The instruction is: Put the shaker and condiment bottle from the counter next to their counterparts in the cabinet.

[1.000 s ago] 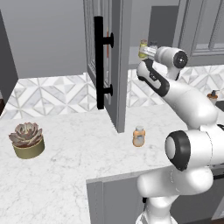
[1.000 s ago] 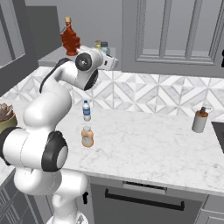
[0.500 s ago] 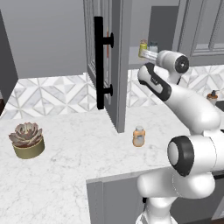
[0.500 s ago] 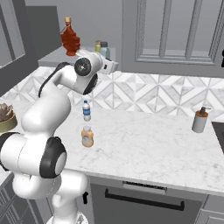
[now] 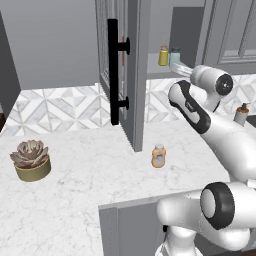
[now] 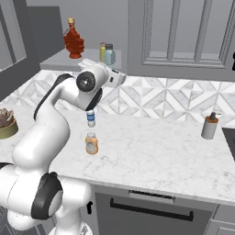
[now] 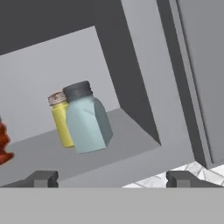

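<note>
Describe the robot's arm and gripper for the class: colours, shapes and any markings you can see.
The arm is glossy white, built of rounded, tube-like links. Its joints are dark: black round caps and black bands between links. No cables show, but small markings do near the wrist. The gripper has two small dark grey, blocky finger tips.

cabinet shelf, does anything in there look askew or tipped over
Nothing stands out: the shaker stands upright on the cabinet shelf, right beside the yellow jar. The pincer is open and clear of both.

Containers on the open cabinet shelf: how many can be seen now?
3: the teal shaker beside a yellow shaker, both upright, and a red bottle farther along the shelf. Others may be hidden.
</note>
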